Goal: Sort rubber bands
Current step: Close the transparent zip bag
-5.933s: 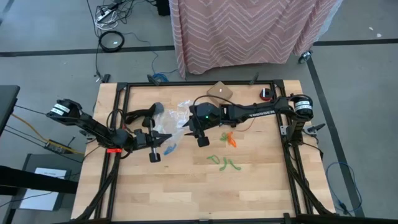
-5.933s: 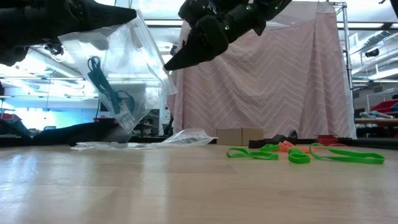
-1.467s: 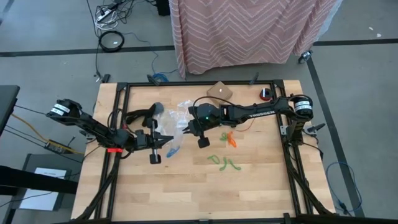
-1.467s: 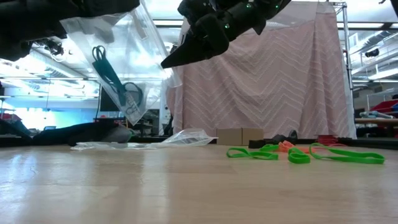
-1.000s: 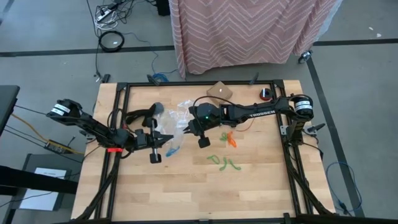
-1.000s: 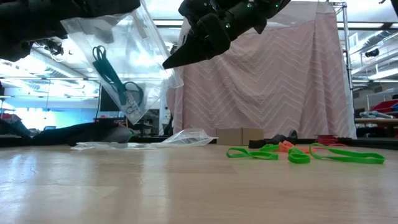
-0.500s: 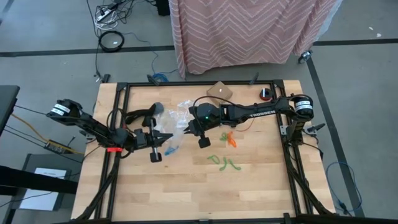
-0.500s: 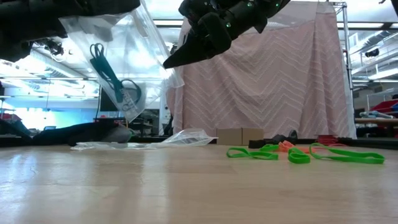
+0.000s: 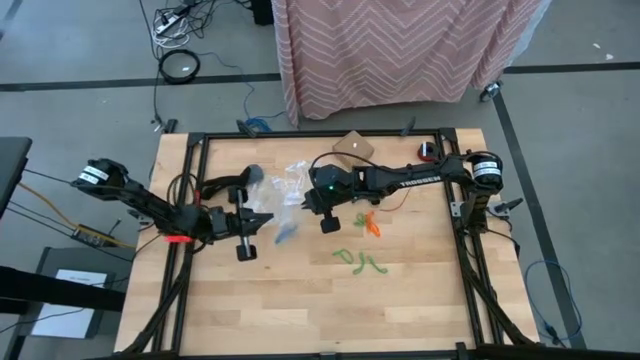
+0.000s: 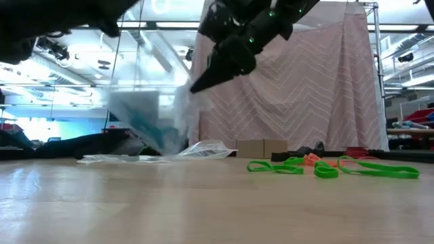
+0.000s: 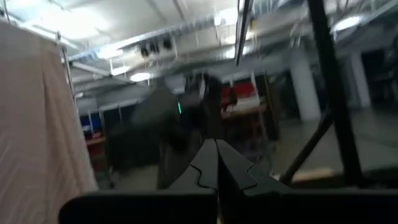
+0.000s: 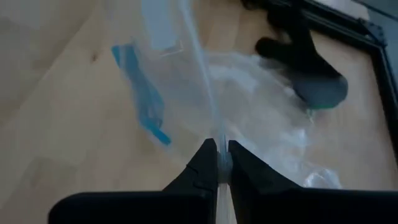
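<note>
Wooden table (image 9: 300,300) (green bands (image 9: 360,261); bags (image 9: 290,172))

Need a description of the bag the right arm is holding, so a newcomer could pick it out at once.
Start at the wooden table and find the right gripper near its middle, by the left gripper. Its fingers pinch the edge of a clear zip bag that hangs above the wood. Unlike the crumpled bags lying beyond, it holds blue bands.

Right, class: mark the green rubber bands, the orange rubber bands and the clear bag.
green rubber bands (image 9: 360,262): high view, middle of the cluster.
orange rubber bands (image 9: 367,224): high view, centre.
clear bag (image 12: 186,68): right wrist view, its wall.
</note>
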